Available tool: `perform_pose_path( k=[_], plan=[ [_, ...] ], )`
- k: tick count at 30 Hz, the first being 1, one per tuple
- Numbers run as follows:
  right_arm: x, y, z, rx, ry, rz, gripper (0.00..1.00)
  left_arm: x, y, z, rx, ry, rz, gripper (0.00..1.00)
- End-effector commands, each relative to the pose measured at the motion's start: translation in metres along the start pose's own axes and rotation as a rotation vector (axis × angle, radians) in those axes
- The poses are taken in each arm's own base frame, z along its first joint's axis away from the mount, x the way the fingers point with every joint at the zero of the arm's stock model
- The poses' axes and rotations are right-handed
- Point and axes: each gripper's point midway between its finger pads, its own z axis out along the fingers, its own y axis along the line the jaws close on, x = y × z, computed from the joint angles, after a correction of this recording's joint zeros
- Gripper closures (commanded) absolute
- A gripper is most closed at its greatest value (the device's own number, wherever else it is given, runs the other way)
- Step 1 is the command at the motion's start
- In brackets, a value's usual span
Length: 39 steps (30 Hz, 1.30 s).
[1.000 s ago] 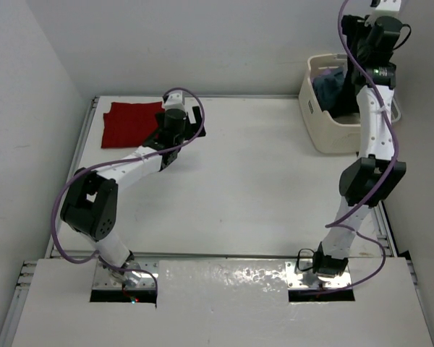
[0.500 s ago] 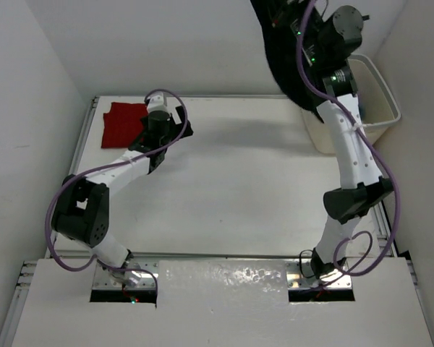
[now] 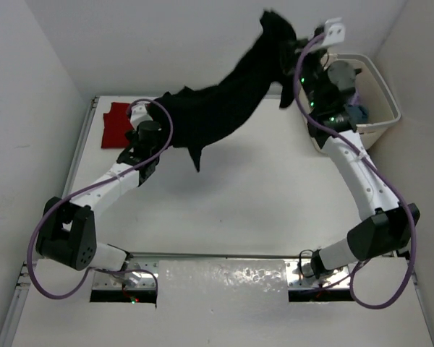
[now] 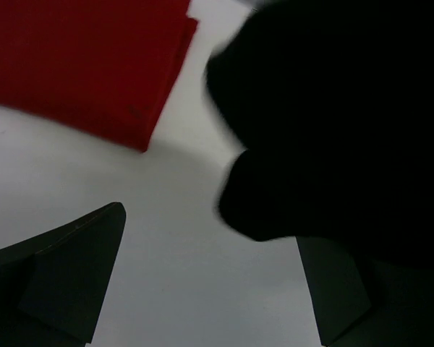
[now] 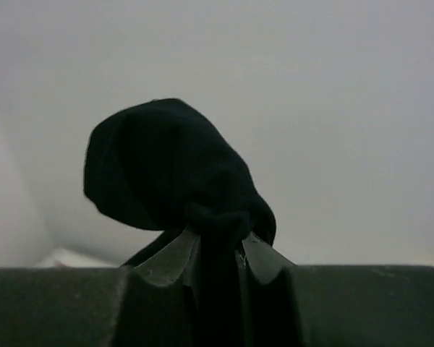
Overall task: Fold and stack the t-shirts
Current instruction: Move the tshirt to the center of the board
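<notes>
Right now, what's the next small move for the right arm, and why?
Probably lower the black t-shirt onto the table: the right gripper pinches one bunched end, the cloth hangs in the air, and the open left gripper holds nothing.

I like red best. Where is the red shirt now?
In the top view the red shirt lies flat at the far left corner of the table, beside the left fingers.

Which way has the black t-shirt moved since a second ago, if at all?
Yes: pinched in the right gripper, the black t-shirt has swung left, away from the basket, toward the red t-shirt.
</notes>
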Motion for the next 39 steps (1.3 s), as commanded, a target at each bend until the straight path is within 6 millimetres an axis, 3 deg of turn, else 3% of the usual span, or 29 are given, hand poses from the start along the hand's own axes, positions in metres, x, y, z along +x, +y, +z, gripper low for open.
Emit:
perform_pose_path(
  k=[1, 2, 3, 4, 6, 7, 11, 15, 18, 24, 27, 31, 33, 38, 39],
  plan=[
    [0.139, -0.082, -0.063, 0.352, 0.309, -0.078, 0.80, -0.007, 0.036, -0.010, -0.147, -0.028, -0.079, 0.00],
    [0.196, -0.103, -0.103, 0.453, 0.477, -0.045, 0.75, 0.002, 0.049, -0.010, -0.193, 0.001, -0.074, 0.00],
    [0.220, -0.119, -0.127, 0.551, 0.559, -0.034, 0.64, 0.009, 0.062, -0.011, -0.238, 0.031, -0.088, 0.00],
    [0.254, -0.137, -0.158, 0.660, 0.660, -0.024, 0.41, 0.017, 0.069, -0.012, -0.253, 0.058, -0.092, 0.00],
    [0.290, -0.135, -0.192, 0.662, 0.826, -0.035, 0.18, 0.029, 0.082, -0.012, -0.276, 0.092, -0.099, 0.00],
    [0.303, -0.132, -0.209, 0.660, 0.880, -0.040, 0.02, 0.032, 0.083, -0.013, -0.274, 0.103, -0.101, 0.00],
    [0.317, -0.120, -0.245, 0.641, 0.941, -0.022, 0.01, 0.051, 0.083, -0.018, -0.247, 0.162, -0.097, 0.00],
    [0.327, -0.115, -0.287, 0.696, 0.999, -0.002, 0.01, 0.089, 0.081, -0.026, -0.178, 0.277, -0.084, 0.00],
    [0.329, -0.113, -0.303, 0.727, 1.008, 0.018, 0.01, 0.116, 0.070, -0.030, -0.092, 0.363, -0.085, 0.00],
    [0.353, -0.099, -0.314, 0.654, 1.106, 0.062, 0.01, 0.168, 0.032, -0.042, 0.057, 0.511, 0.014, 0.00],
    [0.366, -0.086, -0.321, 0.607, 1.152, 0.111, 0.01, 0.194, 0.037, -0.046, 0.044, 0.586, 0.034, 0.03],
    [0.383, -0.074, -0.331, 0.581, 1.181, 0.179, 0.01, 0.209, 0.052, -0.048, -0.035, 0.626, 0.081, 0.09],
    [0.389, -0.072, -0.339, 0.599, 1.214, 0.200, 0.01, 0.213, 0.053, -0.048, -0.037, 0.638, 0.097, 0.13],
    [0.400, -0.077, -0.357, 0.700, 1.218, 0.231, 0.05, 0.220, 0.041, -0.049, 0.032, 0.657, 0.092, 0.48],
    [0.404, -0.079, -0.351, 0.702, 1.192, 0.242, 0.05, 0.219, 0.036, -0.048, 0.057, 0.650, 0.085, 0.54]
  ],
)
